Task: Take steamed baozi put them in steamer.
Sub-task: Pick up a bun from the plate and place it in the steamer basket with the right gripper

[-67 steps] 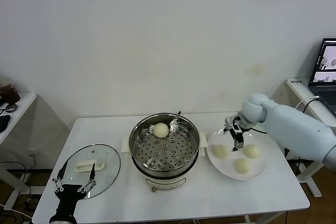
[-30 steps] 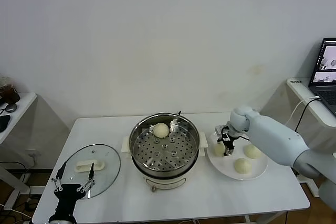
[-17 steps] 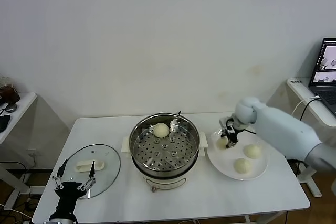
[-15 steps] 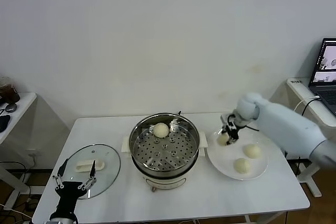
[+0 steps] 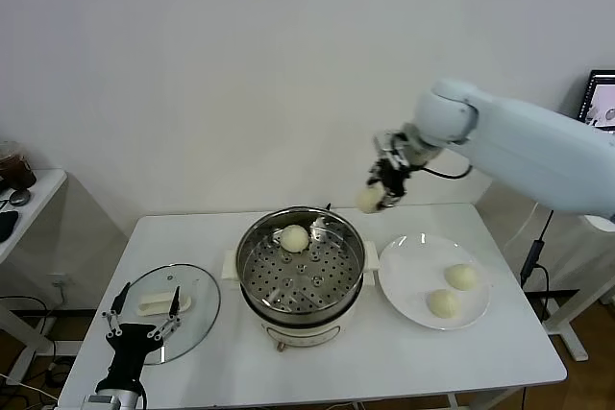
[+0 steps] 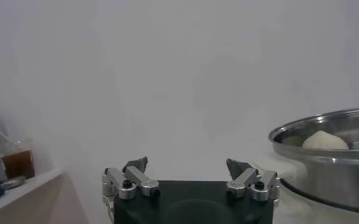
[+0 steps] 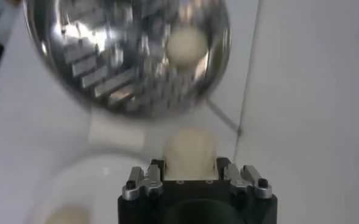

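Observation:
My right gripper point(image 5: 378, 191) is shut on a cream-white baozi point(image 5: 370, 199) and holds it in the air above the steamer's back right rim; in the right wrist view the baozi point(image 7: 190, 152) sits between the jaws. The steamer point(image 5: 301, 266) is a steel pot with a perforated tray on a white base, with one baozi point(image 5: 294, 238) inside at the back; it also shows in the right wrist view point(image 7: 187, 44). Two more baozi point(image 5: 462, 277) point(image 5: 443, 303) lie on the white plate point(image 5: 408, 280). My left gripper point(image 5: 142, 330) is open and empty, well above the table at the front left.
The glass lid point(image 5: 197, 309) with a cream handle point(image 5: 159, 302) lies on the table left of the steamer. A laptop point(image 5: 602, 98) stands at the far right. A side table point(image 5: 19, 201) with a cup is at the far left.
My right gripper closed on a baozi on the plate, lifted it and carried it up and left toward the steamer. Two baozi remain on the plate. The left arm has barely moved.

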Tool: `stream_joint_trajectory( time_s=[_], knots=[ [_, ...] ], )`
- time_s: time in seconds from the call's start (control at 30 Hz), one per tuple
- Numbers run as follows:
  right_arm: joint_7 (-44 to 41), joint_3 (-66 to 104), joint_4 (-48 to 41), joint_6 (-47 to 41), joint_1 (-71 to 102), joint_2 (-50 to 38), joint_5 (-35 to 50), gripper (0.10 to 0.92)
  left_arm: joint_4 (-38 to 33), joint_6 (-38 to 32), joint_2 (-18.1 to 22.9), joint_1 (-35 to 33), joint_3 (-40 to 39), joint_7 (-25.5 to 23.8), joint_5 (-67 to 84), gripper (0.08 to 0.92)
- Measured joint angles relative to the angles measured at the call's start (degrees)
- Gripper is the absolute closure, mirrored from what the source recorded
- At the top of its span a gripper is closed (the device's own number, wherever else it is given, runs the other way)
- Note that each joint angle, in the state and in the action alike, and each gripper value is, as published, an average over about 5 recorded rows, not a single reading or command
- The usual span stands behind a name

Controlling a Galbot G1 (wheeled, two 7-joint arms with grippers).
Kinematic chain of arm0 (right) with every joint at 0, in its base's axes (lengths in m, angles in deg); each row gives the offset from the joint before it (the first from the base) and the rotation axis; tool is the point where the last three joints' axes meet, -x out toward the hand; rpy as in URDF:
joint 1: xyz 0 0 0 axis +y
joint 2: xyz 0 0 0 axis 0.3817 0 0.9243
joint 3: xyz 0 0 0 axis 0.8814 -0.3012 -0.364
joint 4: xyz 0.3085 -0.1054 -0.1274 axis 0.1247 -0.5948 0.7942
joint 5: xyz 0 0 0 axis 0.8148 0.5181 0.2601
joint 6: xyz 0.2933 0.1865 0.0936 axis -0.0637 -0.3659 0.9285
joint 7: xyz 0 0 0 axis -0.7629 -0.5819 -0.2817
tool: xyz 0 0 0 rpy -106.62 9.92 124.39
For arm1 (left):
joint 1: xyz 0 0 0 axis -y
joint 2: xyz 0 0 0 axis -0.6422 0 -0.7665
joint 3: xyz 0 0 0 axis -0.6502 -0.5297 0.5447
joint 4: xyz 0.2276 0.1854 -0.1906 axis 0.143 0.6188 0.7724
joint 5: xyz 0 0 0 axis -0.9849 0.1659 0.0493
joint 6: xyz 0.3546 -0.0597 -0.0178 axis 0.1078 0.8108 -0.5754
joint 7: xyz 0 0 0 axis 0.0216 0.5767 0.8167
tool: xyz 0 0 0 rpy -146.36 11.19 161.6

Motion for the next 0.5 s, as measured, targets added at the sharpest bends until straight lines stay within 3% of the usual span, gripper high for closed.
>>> stream_joint_trajectory(
  time_s=[0.23,0.5],
  knots=[
    [5.06,-3.03,0.52,-7.71,-0.81,9.07,7.48,0.516,0.45,-0.07,0.02,0.72,0.99,0.04,-0.67,0.177],
    [8.49,-5.09,-3.45,-12.89,2.47,18.84,10.44,0.516,0.61,-0.18,0.33,0.70,2.00,0.13,-0.89,0.177]
  ],
)
